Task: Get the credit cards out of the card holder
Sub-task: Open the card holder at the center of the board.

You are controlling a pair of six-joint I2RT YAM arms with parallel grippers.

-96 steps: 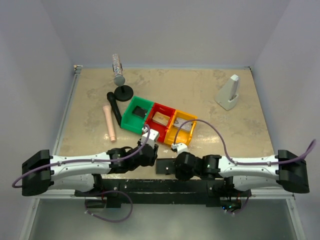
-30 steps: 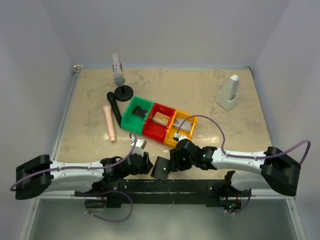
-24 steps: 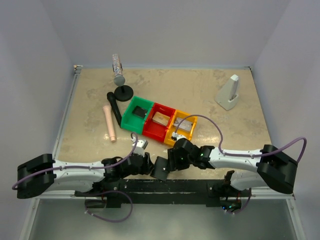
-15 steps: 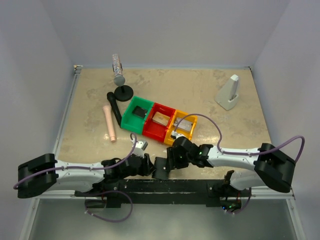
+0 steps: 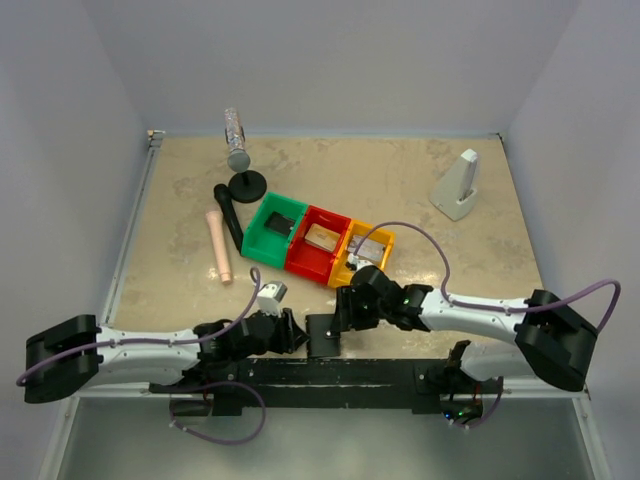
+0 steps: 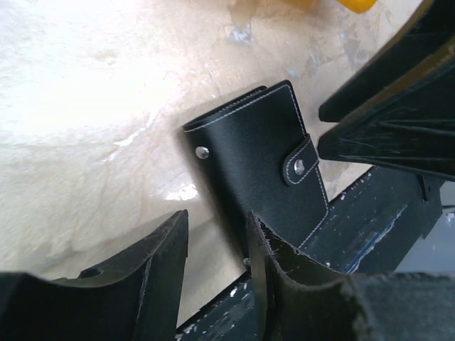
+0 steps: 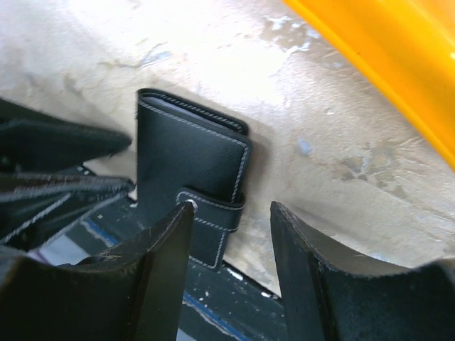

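Two arms stretch low along the near edge of the desk when I look down from above, and their tips meet near the middle of that edge. Between them lies the card holder, a small black rectangle right at the near edge, partly over the dark rail that carries the arms. The left gripper is just beside its left side and the right gripper just beside its far right corner. From up here I cannot tell how either pair of fingers stands. Just beyond the right gripper runs a slanted row: a green bin, a red bin and a yellow bin.

From the left wrist, the card holder is folded shut, black with pale stitching, its strap snapped over the front. The left gripper's fingers are spread, with bare desk showing in the gap. One edge of the holder runs down behind one finger, and nothing is pinched. The right gripper looms dark just past the holder.

From the right wrist, the closed holder lies flat, its near end over the rail. The right gripper's fingers stand apart. The strap end sits by one fingertip, pale desk fills the rest of the gap, and nothing is gripped. The yellow bin's wall crosses the upper right corner.
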